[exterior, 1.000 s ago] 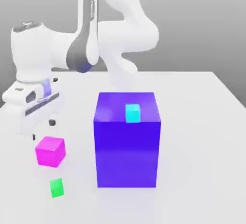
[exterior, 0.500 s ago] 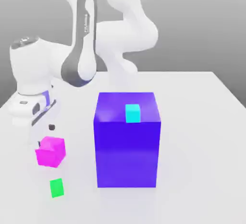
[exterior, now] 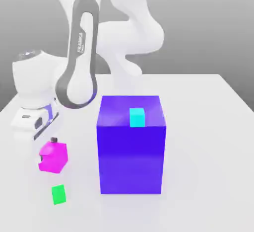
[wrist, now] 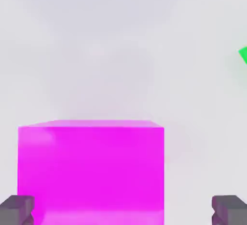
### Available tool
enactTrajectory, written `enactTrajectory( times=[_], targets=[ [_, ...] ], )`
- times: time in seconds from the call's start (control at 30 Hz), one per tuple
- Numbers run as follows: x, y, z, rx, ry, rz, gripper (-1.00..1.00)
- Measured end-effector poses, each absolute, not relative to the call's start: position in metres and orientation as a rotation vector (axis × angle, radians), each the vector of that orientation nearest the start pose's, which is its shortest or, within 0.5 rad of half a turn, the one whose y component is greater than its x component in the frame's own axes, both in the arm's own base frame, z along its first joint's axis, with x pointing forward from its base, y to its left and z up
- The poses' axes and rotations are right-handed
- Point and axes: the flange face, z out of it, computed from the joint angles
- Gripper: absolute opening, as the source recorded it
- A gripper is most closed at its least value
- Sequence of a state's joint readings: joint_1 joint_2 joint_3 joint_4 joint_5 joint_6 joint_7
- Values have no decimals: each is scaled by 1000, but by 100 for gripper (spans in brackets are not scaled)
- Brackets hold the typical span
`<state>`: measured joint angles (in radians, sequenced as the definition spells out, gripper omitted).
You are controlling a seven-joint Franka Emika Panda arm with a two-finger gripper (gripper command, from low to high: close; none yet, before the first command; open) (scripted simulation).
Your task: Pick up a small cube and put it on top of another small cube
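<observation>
- Tool (wrist: 123,209): fingers spread wide, straddling the pink cube (exterior: 53,157), not pinching it.
- Pink cube: on the worktop (exterior: 208,141), near the exterior view's left edge.
- Green cube (exterior: 58,194): nearby, towards the front edge.

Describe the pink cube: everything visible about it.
The pink cube is a plain, bright magenta block with flat, smooth, unmarked faces, looking like matte plastic. It sits flat on the white table, at the exterior view's left of the big blue block and just behind the tiny green cube, apart from both. The open hand is right over it, its dark fingertips standing off either side of the cube. Whether a fingertip touches it cannot be told.
</observation>
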<state>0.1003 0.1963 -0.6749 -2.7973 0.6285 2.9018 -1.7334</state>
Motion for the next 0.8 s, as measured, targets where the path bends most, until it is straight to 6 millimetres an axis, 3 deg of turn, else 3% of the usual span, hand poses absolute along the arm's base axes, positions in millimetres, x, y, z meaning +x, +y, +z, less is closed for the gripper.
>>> enactTrajectory(
  times=[0.17, 0.2, 0.43, 0.8],
  targets=[
    [263, -232, 148, -3018, -854, -6, 0],
    [262, -231, 145, -3021, -854, -3, -100],
    [261, -230, 144, -3020, -853, -3, -100],
    [273, -240, 174, -2999, -853, -18, -100]
  ],
)
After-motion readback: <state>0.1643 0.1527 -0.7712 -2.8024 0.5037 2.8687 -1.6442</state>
